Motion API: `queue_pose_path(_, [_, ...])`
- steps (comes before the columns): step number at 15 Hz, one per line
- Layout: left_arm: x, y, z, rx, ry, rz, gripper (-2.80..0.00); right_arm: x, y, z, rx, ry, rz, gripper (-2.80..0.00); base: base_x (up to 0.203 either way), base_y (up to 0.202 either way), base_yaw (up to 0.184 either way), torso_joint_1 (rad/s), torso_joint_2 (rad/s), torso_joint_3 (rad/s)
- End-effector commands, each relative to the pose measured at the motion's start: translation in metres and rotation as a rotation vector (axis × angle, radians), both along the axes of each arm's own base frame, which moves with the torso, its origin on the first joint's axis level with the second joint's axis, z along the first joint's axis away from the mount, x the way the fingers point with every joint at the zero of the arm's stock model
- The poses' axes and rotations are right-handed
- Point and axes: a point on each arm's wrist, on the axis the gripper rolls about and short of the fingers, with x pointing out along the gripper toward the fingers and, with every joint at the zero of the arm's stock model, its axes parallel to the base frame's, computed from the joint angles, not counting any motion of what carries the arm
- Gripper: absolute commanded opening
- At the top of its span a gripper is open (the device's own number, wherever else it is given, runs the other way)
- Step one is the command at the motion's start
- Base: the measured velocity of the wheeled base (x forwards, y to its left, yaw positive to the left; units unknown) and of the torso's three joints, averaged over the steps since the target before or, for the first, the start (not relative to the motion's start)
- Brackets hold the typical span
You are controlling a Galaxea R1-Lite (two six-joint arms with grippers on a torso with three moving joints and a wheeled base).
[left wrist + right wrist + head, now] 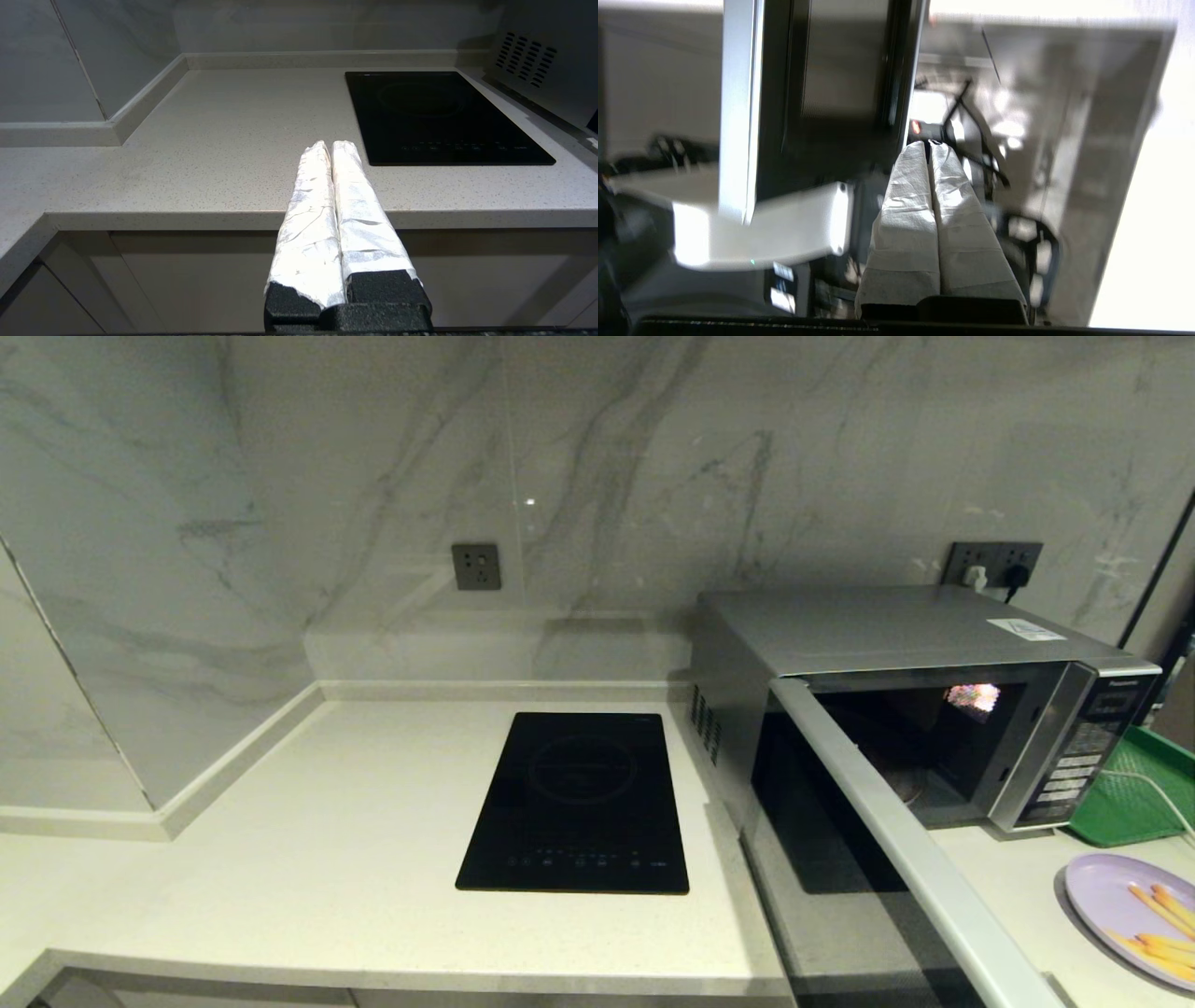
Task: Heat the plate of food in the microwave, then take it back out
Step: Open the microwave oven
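Note:
The silver microwave (896, 635) stands at the right of the counter. Its dark glass door (896, 840) is swung wide open toward me, and I see no plate inside. The lavender plate of food (1111, 905), with yellow-orange sticks (1162, 910), lies on the counter at the front right, just right of the open door. My left gripper (331, 144) hangs shut and empty before the counter's front edge, left of the hob. My right gripper (930, 143) is shut and empty, close beside the dark door panel (831, 93). Neither gripper shows in the head view.
A flat black induction hob (579, 803) is set into the counter left of the microwave. A green tray (1134, 798) with a white cable (1158, 793) across it sits behind the plate. Marble walls close off the back and the left corner.

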Motion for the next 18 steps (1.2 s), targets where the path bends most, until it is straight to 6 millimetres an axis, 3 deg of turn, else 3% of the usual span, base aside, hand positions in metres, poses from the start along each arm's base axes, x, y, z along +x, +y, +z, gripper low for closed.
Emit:
queue_pose_path(1, [0.000, 0.000, 0.000, -0.001, 0.000, 0.001, -2.80, 0.058, -0.001, -0.011, 0.048, 0.004, -0.006, -2.80, 0.000, 0.000, 0.000, 0.000, 0.00, 0.000])
queue_pose_path(5, [0.000, 0.000, 0.000, 0.000, 0.000, 0.000, -2.80, 0.146, 0.019, -0.040, 0.000, -0.071, -0.059, -2.80, 0.000, 0.000, 0.000, 0.000, 0.00, 0.000])
queue_pose_path(9, [0.000, 0.000, 0.000, 0.000, 0.000, 0.000, -2.80, 0.197, 0.062, -0.060, -0.061, -0.171, 0.000, -2.80, 0.000, 0.000, 0.000, 0.000, 0.00, 0.000])
queue_pose_path(12, [0.000, 0.000, 0.000, -0.001, 0.000, 0.001, -2.80, 0.229, 0.096, -0.071, -0.103, -0.254, 0.038, -2.80, 0.000, 0.000, 0.000, 0.000, 0.00, 0.000])
queue_pose_path(14, [0.000, 0.000, 0.000, 0.000, 0.000, 0.000, -2.80, 0.239, 0.116, -0.078, -0.102, -0.297, 0.076, -2.80, 0.000, 0.000, 0.000, 0.000, 0.00, 0.000])
queue_pose_path(18, [0.000, 0.000, 0.000, 0.000, 0.000, 0.000, -2.80, 0.253, 0.133, -0.084, -0.108, -0.304, 0.098, -2.80, 0.000, 0.000, 0.000, 0.000, 0.00, 0.000])
